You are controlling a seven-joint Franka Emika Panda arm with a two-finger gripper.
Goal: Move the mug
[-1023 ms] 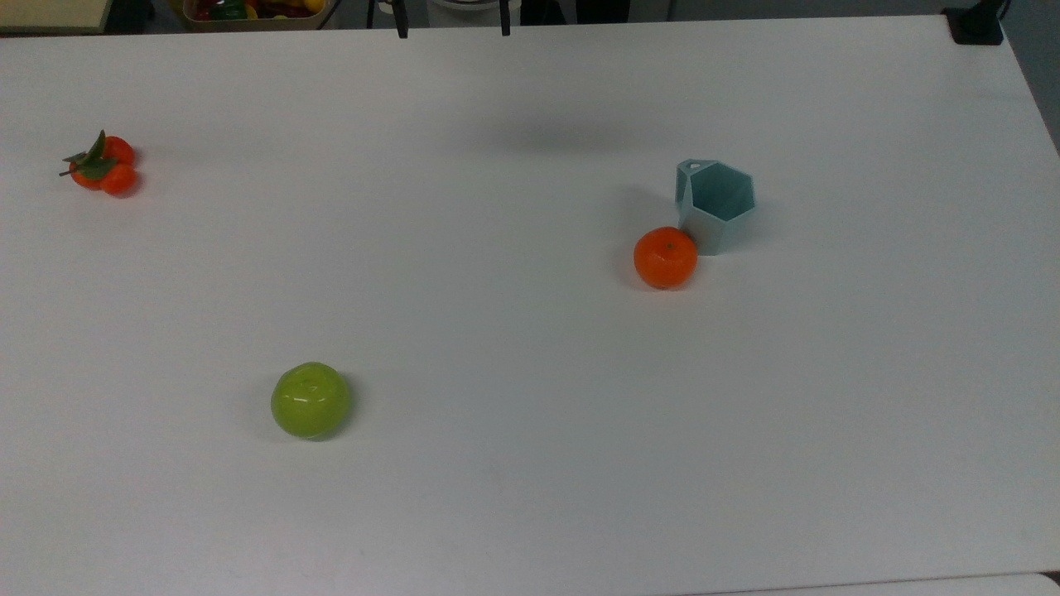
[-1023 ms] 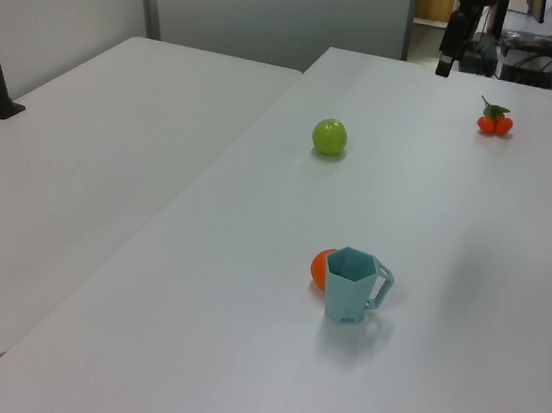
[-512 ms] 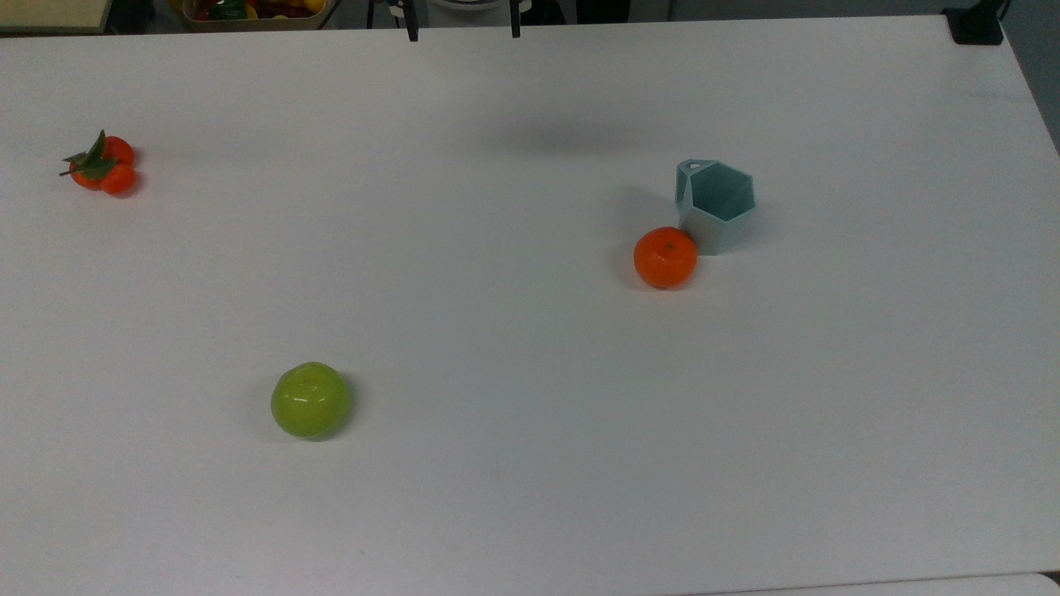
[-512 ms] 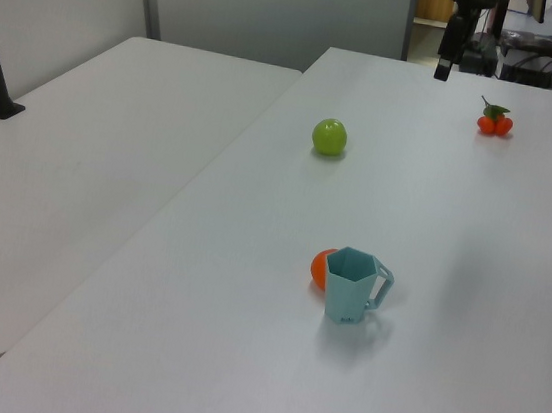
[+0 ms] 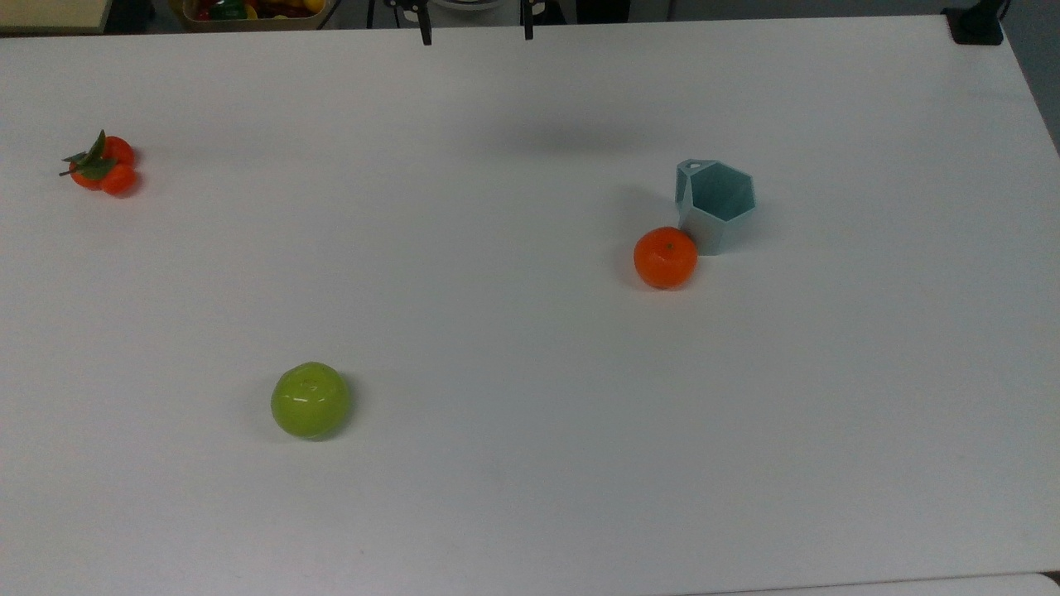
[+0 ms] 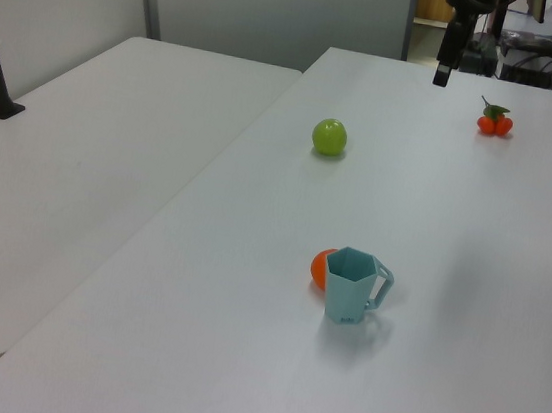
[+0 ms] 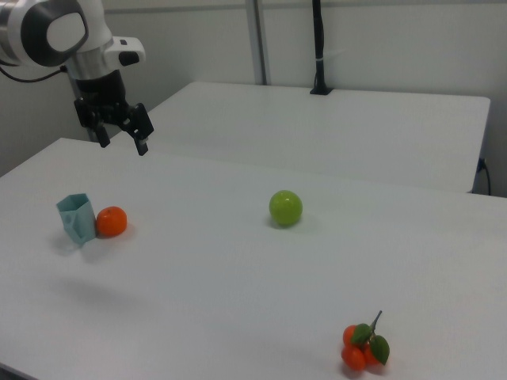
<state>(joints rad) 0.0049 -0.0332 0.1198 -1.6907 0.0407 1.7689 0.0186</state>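
The pale teal mug (image 5: 719, 207) stands upright on the white table (image 5: 530, 348), in the top view's right half, its small handle toward the far edge. It also appears in the left view (image 6: 350, 286) and the right view (image 7: 75, 218). An orange (image 5: 665, 257) touches its near-left side. My gripper (image 5: 477, 35) hangs open and empty above the table's far edge, well left of and beyond the mug in the top view. In the right view the gripper (image 7: 123, 145) is high above the mug and holds nothing.
A green apple (image 5: 310, 400) lies toward the front left in the top view. A leafy cluster of small tangerines (image 5: 103, 164) sits at the far left. A second white table (image 6: 80, 162) adjoins this one. A black clamp (image 5: 977, 25) sits at the far right corner.
In the top view my gripper's fingertips have shifted right and slightly further into the picture. The mug and the fruit have not moved.
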